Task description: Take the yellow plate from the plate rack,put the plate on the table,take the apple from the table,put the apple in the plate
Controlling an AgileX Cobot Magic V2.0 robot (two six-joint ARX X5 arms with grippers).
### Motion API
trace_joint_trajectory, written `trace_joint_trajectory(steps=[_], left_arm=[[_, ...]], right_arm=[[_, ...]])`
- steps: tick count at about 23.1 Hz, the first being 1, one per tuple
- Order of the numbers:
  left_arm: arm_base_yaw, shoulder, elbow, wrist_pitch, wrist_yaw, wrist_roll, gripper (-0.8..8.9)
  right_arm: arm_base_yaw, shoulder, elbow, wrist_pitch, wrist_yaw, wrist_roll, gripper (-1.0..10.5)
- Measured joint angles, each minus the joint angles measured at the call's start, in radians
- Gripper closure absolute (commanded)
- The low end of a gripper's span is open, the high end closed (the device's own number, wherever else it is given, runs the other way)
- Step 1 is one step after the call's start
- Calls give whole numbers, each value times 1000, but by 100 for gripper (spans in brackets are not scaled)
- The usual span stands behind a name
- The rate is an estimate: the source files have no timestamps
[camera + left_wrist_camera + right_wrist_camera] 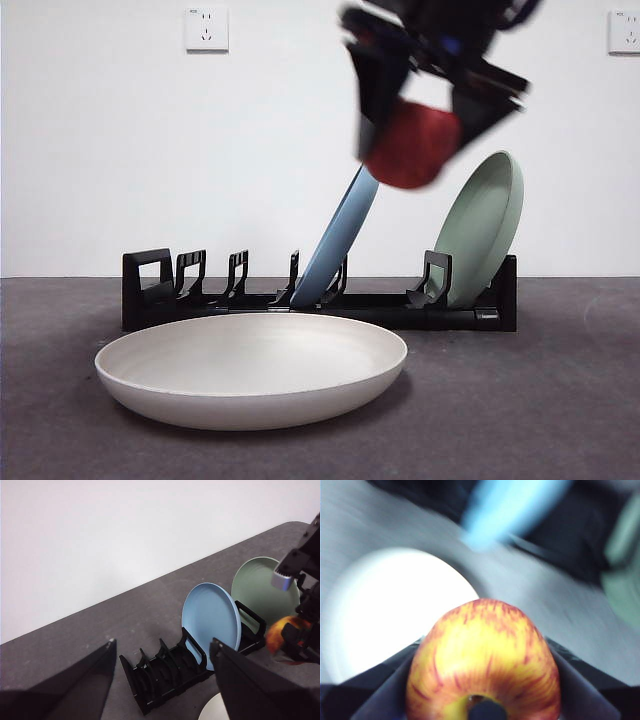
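The yellow plate [250, 368] lies flat on the table [560, 420] in front of the plate rack [320, 300]. My right gripper [420, 110] is shut on the apple [412, 145], red with yellow streaks, and holds it high above the rack, up and to the right of the plate. In the right wrist view the apple [482, 662] sits between the jaws with the plate [395, 610] below. My left gripper [162, 680] is open and empty, high above the rack [170, 672]. The apple [285, 632] also shows there in the other gripper.
A blue plate [340, 240] and a pale green plate [485, 225] stand tilted in the rack. They also show in the left wrist view, blue plate [210, 617] and green plate [262, 592]. A white wall stands behind the table.
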Motion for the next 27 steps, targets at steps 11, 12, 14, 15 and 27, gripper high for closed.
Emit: trace_joint_trajectory(steps=[11, 12, 14, 15, 27], left_arm=[[0, 0, 0, -10, 0, 1, 499], [0, 0, 0, -17, 0, 1, 499], [0, 0, 0, -22, 0, 1, 500], [0, 0, 0, -24, 0, 1, 499], [0, 0, 0, -56, 0, 1, 500]], right_arm=[[180, 211, 39, 108, -2, -1, 958], [182, 238, 39, 109, -2, -3, 958], [189, 291, 39, 109, -2, -4, 958], [194, 314, 39, 109, -2, -4, 958], [219, 406, 39, 101, -2, -22, 774]])
